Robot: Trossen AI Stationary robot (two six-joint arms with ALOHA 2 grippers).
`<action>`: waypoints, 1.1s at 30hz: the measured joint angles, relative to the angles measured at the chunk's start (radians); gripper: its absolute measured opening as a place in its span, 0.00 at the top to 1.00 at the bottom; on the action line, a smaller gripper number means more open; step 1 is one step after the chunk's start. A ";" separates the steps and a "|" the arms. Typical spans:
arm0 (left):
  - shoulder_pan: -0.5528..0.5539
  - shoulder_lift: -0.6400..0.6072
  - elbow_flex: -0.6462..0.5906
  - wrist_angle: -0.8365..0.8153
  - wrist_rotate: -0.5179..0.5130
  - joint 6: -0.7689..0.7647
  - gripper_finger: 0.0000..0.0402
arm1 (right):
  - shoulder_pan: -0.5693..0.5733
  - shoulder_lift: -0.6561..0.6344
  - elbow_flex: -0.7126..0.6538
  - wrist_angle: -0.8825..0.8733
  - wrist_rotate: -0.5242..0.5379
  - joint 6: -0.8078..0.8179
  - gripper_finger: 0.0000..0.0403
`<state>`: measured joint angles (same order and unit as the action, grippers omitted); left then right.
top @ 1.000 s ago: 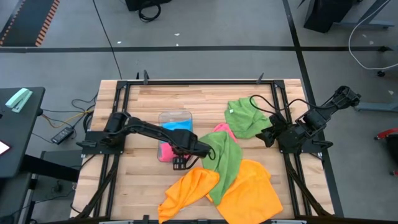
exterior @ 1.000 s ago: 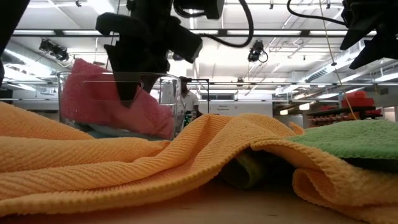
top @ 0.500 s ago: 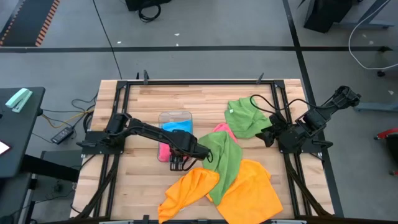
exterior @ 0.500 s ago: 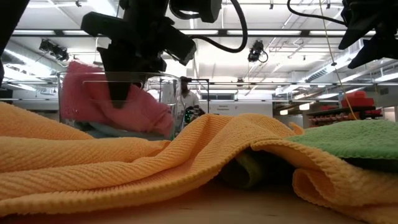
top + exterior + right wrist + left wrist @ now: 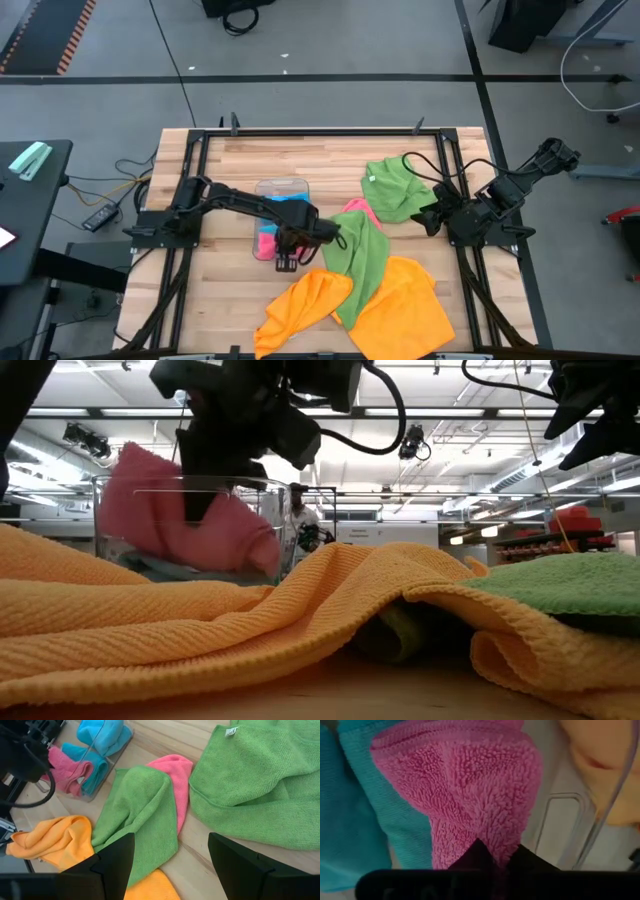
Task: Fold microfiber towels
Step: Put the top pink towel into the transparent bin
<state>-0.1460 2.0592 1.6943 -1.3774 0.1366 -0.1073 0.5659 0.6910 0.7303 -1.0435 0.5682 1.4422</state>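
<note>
- My left gripper is pinched tight on the pink towel in the clear tray, next to blue towels.
- My right gripper waits at the table's right edge, fingers apart, w/ nothing in them.
- Green towels and orange towels lie loose in front.

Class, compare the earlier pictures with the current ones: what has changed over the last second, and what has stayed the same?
The left gripper has closed its jaws on the pink towel in the clear tray; a second ago the jaws stood open above it. Unchanged: the right gripper waits open at the table's right side, and the orange towels, green towels and blue towel lie as before.
</note>
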 joint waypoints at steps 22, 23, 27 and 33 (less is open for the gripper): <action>0.200 -0.071 0.002 0.021 0.464 0.144 0.96 | 0.000 0.000 0.000 0.023 -0.011 -0.005 0.35; 0.210 -0.071 0.002 0.029 0.488 0.149 0.96 | 0.000 0.000 0.000 0.023 -0.011 -0.005 0.35; 0.243 -0.071 0.002 0.058 0.504 0.186 0.96 | 0.000 0.000 0.000 0.023 -0.015 -0.003 0.35; 0.277 -0.071 0.001 0.079 0.505 0.232 0.93 | 0.000 0.000 0.000 0.027 -0.019 -0.003 0.35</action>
<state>0.1314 1.9884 1.6952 -1.2986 0.6417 0.1243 0.5663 0.6914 0.7303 -1.0161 0.5490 1.4392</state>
